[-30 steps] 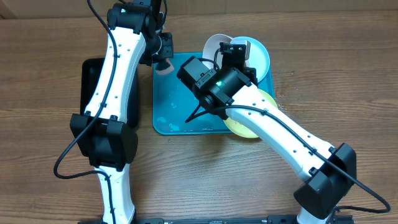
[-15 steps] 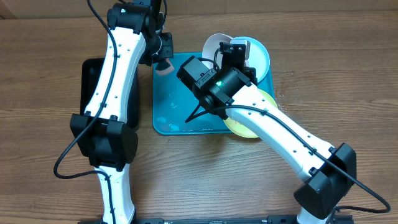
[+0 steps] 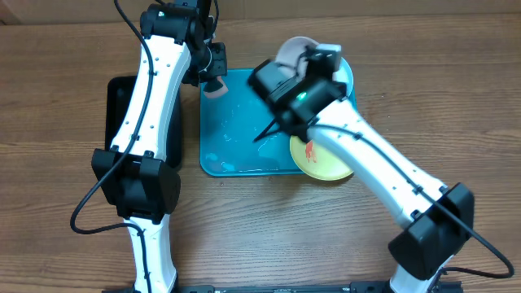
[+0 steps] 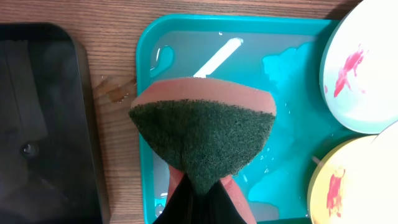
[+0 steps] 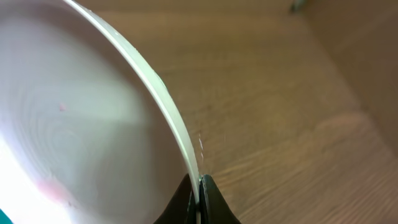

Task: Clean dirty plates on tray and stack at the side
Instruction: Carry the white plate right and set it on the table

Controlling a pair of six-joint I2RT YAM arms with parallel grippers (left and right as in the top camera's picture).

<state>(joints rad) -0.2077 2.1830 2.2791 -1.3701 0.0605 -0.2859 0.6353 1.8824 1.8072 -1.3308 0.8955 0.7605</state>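
**Left tool** (image 4: pixel 198 198): clenched on a sponge (image 4: pixel 202 134), green scouring face toward the wrist camera, orange body behind it. In the overhead view the sponge sits over the far left corner of the tray (image 3: pixel 236 138). It is held well clear of the tray floor.

**Right tool** (image 5: pixel 198 190): clenched on the rim of the white plate (image 3: pixel 289 50). The fingers pinch the plate's edge from both sides. The plate is held steeply tilted, with bare tabletop (image 5: pixel 280 93) behind it in the wrist view. From overhead it stands at the tray's far edge, right of centre. A faint pink tint shows on its face; no distinct smear can be made out.

**Tray:** turquoise, lying flat on the tabletop, with pools of water (image 4: pixel 292 68) on its floor.

**Blue plate** (image 3: pixel 345 75): lies in the tray's far right corner, partly hidden by the right tool. It carries a red smear (image 4: pixel 348 65).

**Yellow-green plate** (image 3: pixel 321 161): lies at the tray's near right corner, partly under the right arm. Its near edge reaches past the tray's rim. It carries a red smear (image 3: pixel 310 150).

**Black tray** (image 3: pixel 114 106): lies on the tabletop just beside the tray's left side, partly covered by the left arm.
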